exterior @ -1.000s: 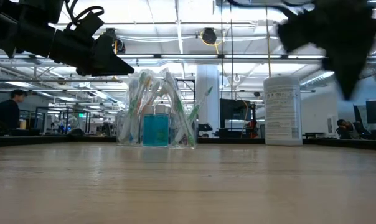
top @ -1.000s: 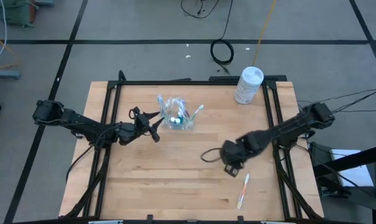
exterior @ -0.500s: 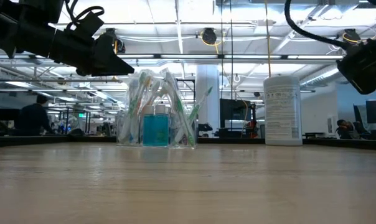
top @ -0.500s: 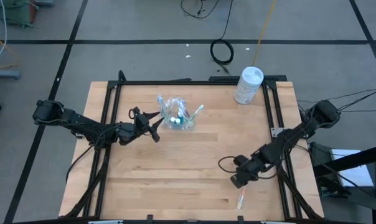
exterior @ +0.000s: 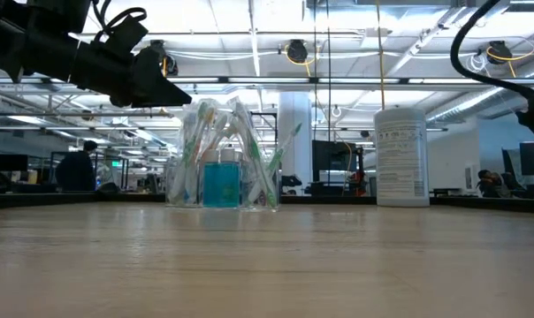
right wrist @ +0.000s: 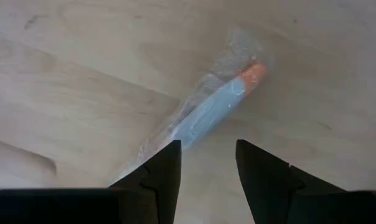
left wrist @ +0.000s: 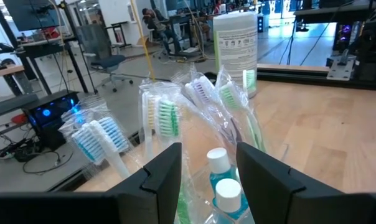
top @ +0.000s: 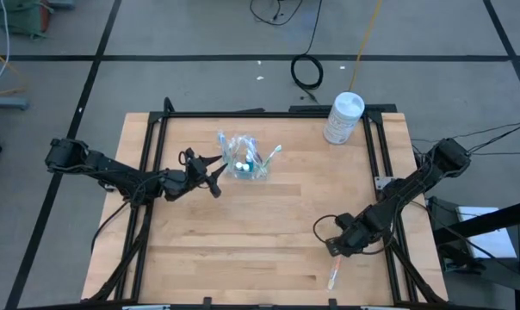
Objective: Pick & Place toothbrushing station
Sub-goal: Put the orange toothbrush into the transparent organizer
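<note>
Clear cup holding toothbrushes with green, blue and purple bristles and blue mouthwash bottles with white caps; white canister with small dark print; blue-and-orange wrapped toothbrush on pale wood-grain worktop; black arms

Bright, even light falls from ceiling strip lamps overhead. The desk shows only faint shadows. Its near surface blurs in the low view.
</note>
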Robot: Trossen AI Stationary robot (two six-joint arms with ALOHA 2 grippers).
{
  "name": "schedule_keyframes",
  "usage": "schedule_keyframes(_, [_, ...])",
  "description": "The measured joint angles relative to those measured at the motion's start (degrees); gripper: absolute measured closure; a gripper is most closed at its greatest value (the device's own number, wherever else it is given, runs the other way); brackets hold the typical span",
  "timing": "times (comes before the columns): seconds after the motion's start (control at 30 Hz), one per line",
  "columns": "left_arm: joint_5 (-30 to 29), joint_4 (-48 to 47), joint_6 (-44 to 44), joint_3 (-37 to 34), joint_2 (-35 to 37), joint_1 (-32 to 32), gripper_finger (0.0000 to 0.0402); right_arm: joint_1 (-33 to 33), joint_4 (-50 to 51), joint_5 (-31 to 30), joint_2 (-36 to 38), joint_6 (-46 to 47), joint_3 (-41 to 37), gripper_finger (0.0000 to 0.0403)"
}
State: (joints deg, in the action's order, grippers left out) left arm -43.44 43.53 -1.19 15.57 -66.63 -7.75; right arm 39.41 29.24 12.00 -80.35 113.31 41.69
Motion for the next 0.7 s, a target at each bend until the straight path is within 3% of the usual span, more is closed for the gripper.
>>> schedule_keyframes(0.2, [0.04, 0.03, -0.02, 0.0, 0.0, 0.0, 0.0245, -1.2, -0.47, -4.71, -0.01, -3.38, 0.0, 0.0259])
schedule_keyframes(0.4, [0.09, 0.02, -0.02, 0.0, 0.0, 0.0, 0.0245, -1.48, -2.2, -4.33, -0.03, -3.05, -1.02, 0.0259])
schedule_keyframes(0.7, [0.09, 0.02, -0.02, 0.0, 0.0, 0.0, 0.0245, -1.46, -14.83, -4.2, 0.34, -2.99, -7.67, 0.0259])
